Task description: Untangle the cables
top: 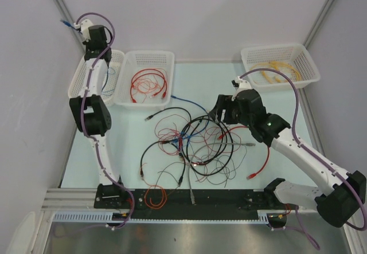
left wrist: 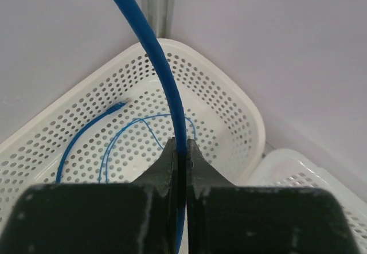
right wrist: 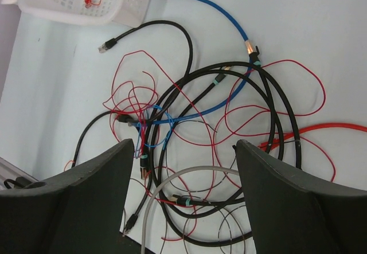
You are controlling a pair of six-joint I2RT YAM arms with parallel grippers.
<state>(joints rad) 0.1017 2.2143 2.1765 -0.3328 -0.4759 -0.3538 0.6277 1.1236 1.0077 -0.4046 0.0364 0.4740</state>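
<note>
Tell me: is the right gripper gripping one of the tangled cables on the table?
No, the right gripper hangs with its fingers spread wide above the cables, and nothing is pinched between them.

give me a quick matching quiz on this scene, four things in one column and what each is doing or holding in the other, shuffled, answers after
Things
1. left jaws
2. right jaws
3. middle basket
4. far right basket

States
A. holds yellow cables
B. open, over the tangle
C. shut on a blue cable
D. holds red cables

Pairs: 1-C, 2-B, 3-D, 4-A
</note>
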